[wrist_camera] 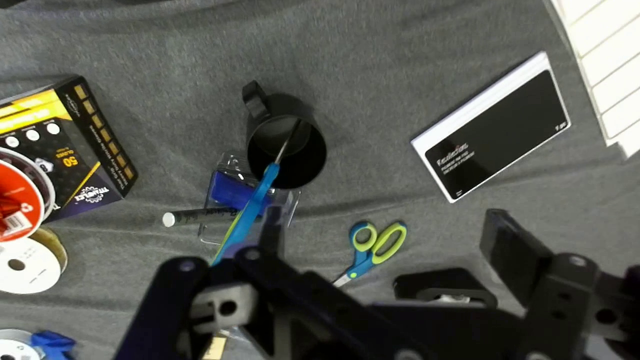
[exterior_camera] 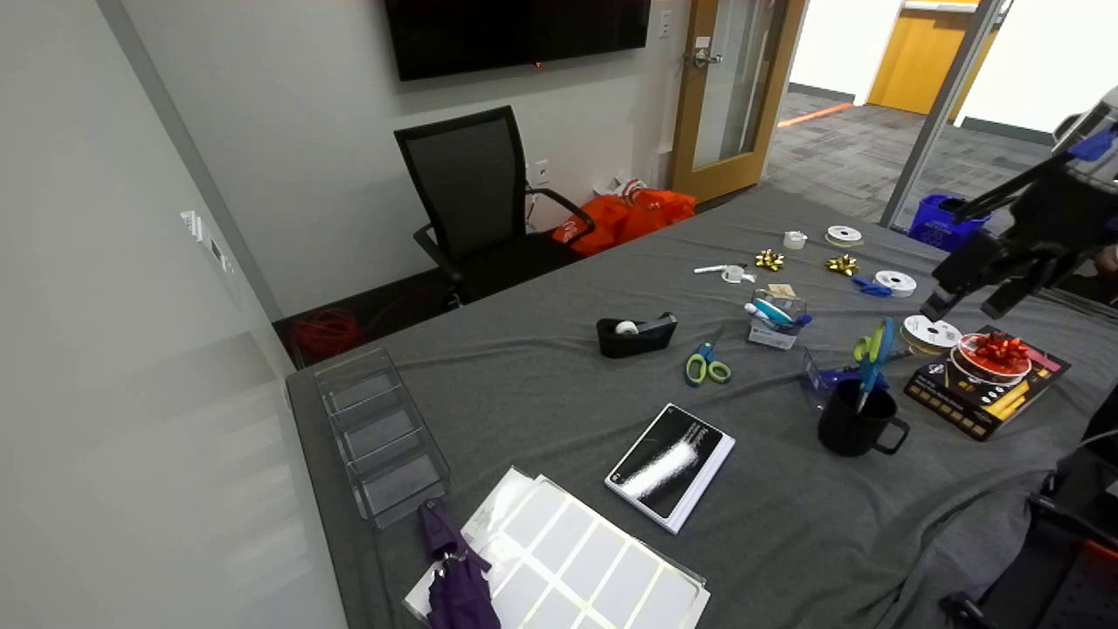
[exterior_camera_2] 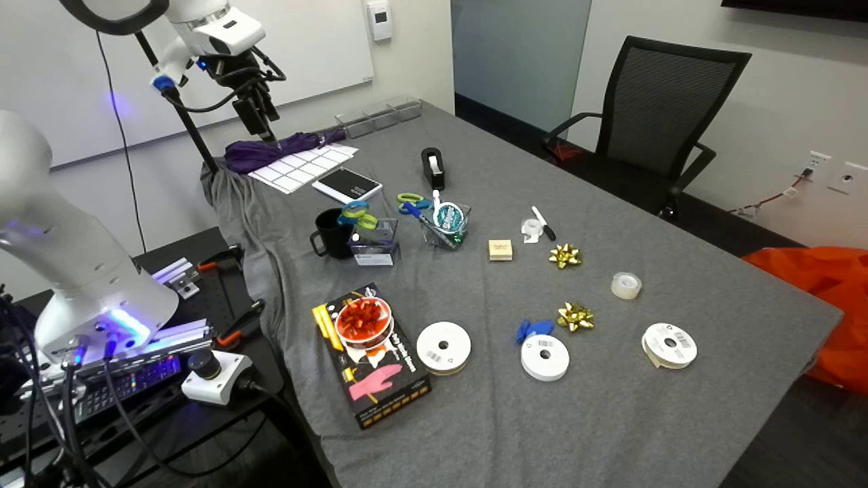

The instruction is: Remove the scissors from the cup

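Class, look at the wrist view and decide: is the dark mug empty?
No, the dark mug holds a pair of blue-and-green scissors, their blade end reaching down inside it.

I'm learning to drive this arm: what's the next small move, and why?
Probably a shift of the open black two-fingered gripper toward the wrist view's left: there the blue-and-green-handled scissors, leaning in the black handled mug, show outside the gap between the fingers.
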You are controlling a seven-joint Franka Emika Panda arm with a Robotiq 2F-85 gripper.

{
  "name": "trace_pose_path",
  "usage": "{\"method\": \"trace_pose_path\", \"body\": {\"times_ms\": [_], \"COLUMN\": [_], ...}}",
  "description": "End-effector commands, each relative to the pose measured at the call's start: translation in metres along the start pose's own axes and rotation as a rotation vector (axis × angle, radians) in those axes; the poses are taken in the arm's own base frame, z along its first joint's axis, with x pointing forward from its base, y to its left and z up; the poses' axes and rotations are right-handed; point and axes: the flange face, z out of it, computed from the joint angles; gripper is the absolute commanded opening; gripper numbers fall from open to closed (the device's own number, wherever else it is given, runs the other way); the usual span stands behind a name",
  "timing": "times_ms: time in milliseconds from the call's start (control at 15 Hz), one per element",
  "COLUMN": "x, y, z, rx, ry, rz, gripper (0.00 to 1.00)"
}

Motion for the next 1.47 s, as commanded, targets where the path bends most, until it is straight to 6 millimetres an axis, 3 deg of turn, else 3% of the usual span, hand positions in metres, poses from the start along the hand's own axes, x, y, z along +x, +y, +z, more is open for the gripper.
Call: {"method": "trace_pose_path", "body": {"times_ms": [0, 467, 800, 1133, 1333, 1400], "x": [0.02, 0.045, 0.051, 0.047, 0.042, 0.045], "y": [0.008, 0.02, 0.042, 0.054, 0.048, 0.05], "z": [0.028, 0.081, 0.113, 0.131, 0.145, 0.132], "rx": [-0.039, -0.093, -0.174, -0.23, -0.221, -0.24], "ry": [0.054, 0.16, 0.192, 0.204, 0.193, 0.203], "rz": [0.121, 0.273, 0.297, 0.303, 0.288, 0.298], "gripper": [1.0, 1.0, 1.0, 1.0, 1.0, 1.0]}}
